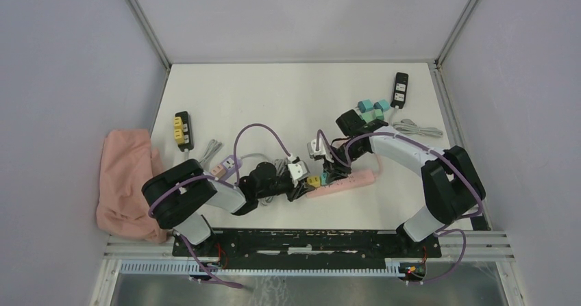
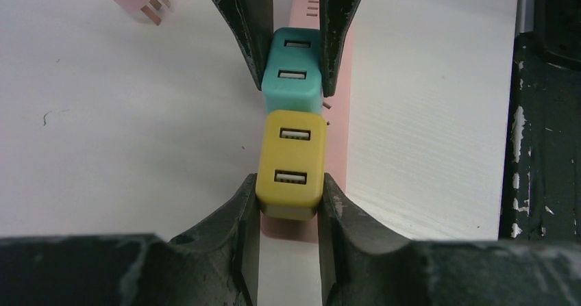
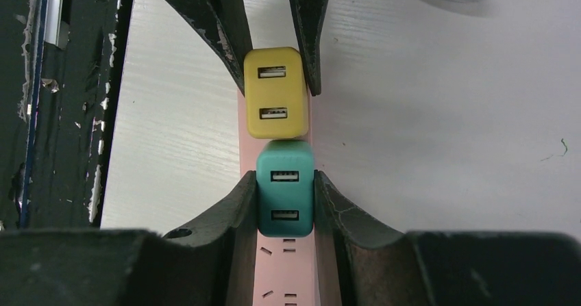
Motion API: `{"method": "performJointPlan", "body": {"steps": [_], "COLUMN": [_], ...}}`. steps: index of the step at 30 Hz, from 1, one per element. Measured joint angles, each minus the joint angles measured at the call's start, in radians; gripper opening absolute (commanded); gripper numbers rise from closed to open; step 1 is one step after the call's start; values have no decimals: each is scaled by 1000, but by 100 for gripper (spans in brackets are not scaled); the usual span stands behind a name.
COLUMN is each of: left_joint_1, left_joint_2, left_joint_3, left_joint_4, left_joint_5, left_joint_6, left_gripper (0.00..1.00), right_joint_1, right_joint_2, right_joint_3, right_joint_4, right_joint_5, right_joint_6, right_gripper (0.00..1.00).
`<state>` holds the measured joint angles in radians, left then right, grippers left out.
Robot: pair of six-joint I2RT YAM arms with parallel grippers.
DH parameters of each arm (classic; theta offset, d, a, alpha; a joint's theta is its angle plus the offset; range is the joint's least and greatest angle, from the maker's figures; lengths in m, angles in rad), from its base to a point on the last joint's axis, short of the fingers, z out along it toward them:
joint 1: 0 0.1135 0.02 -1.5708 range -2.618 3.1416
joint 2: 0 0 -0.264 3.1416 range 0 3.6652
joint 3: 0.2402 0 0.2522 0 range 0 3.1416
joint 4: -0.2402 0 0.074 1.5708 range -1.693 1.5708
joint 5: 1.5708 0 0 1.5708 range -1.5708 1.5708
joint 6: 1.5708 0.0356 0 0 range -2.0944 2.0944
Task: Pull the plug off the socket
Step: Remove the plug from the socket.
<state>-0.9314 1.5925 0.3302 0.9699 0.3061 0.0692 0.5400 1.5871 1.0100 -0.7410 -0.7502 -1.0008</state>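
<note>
Upright in pink strip (image 3: 291,273): yellow plug (image 3: 277,94)

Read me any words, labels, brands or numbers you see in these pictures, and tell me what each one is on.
Nothing here is readable.
Far right, the black power strip: pale marks, too small to read.
The yellow adapter, teal adapter and pink strip: no lettering shows.

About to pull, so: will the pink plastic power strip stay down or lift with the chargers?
Probably lifts: the pink plastic power strip looks slim and light, nothing visibly pinning it. It looks rigid, unlikely to flex. The left pincer grips the yellow cube charger, the right pincer the teal charger; pulling both may drag it up.
</note>
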Motion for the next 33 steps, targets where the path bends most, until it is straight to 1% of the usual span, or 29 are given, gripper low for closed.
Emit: {"method": "performJointPlan", "body": {"steps": [4,8,12,18,21,25,29,33], "left_joint_1": [-2,-2,-2,-2,-1,-2,-2,-2], "left_joint_2": [2,3,3,3,3,3,4,4], "left_joint_3": [4,3,-3,-3,-2,4,4,3], "left_joint_4": [5,-2,-6,-2,6,8,3,-10], "left_joint_5": [3,11,14,14,13,14,18,21], "left_joint_6": [0,0,0,0,0,0,0,0], "left_gripper": [3,3,3,3,3,3,3,3], "right_joint_1": [-14,8,32,17,-8,-26,-3,19], "right_joint_2": [0,2,11,16,16,16,17,27], "right_joint_3": [0,2,5,13,13,14,15,21], "right_joint_4": [-32,-50,-38,-20,-28,-51,-61,-55], "right_joint_5": [-34,-28,-24,-20,-43,-69,-63,-43], "right_joint_6": [-71,-102,-73,17,10,-38,-60,-43], "right_gripper": [0,0,0,0,0,0,0,0]}}
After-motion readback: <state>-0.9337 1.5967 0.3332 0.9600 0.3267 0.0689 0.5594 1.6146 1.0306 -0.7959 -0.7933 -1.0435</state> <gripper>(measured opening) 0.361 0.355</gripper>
